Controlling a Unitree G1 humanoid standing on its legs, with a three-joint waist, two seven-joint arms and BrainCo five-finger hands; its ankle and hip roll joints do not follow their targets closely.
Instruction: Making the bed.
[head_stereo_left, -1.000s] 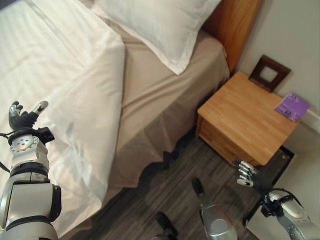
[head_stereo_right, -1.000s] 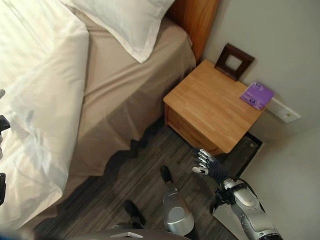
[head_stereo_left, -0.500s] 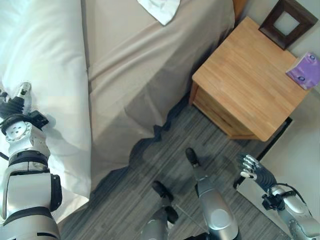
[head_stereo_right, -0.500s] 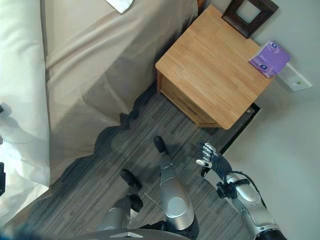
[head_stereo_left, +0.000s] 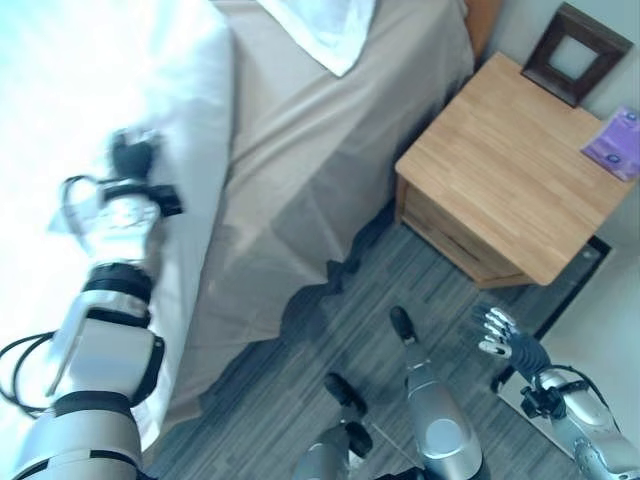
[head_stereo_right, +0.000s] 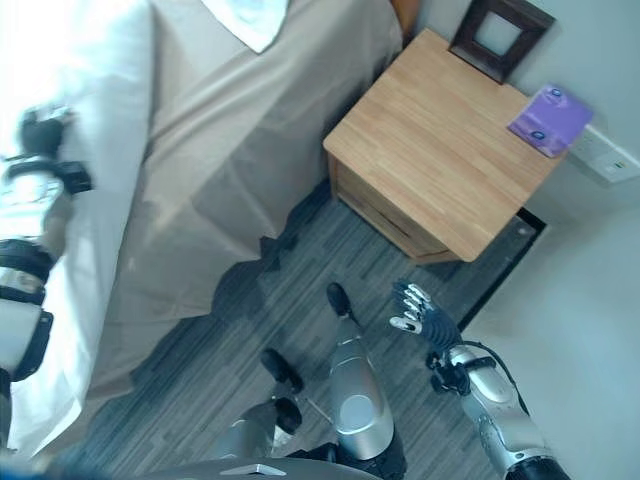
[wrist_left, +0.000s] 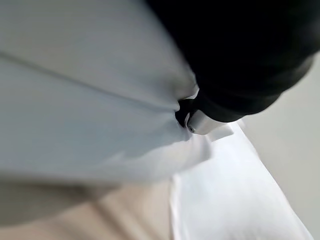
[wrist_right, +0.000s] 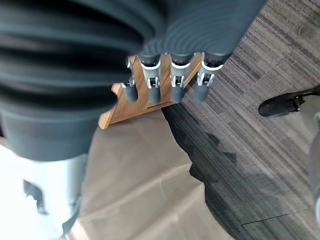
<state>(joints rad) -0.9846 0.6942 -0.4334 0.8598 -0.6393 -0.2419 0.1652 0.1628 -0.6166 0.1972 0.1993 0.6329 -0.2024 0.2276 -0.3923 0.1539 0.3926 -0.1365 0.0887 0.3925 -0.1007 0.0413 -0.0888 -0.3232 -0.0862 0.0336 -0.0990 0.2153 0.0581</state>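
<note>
Left hand (head_stereo_left: 128, 160) on soft white duvet (head_stereo_left: 60, 90), grip unclear; light, limp, take its edge. Right hand (head_stereo_right: 420, 312) relaxed, empty.

Bright daylight from the left blows out the white duvet (head_stereo_left: 60, 90) to near-pure glare. The left hand (head_stereo_left: 130, 160) is motion-smeared. Soft shadows fall under the nightstand (head_stereo_left: 500, 190) and along the tan sheet (head_stereo_left: 300, 180). Left wrist view is partly out of focus.
</note>
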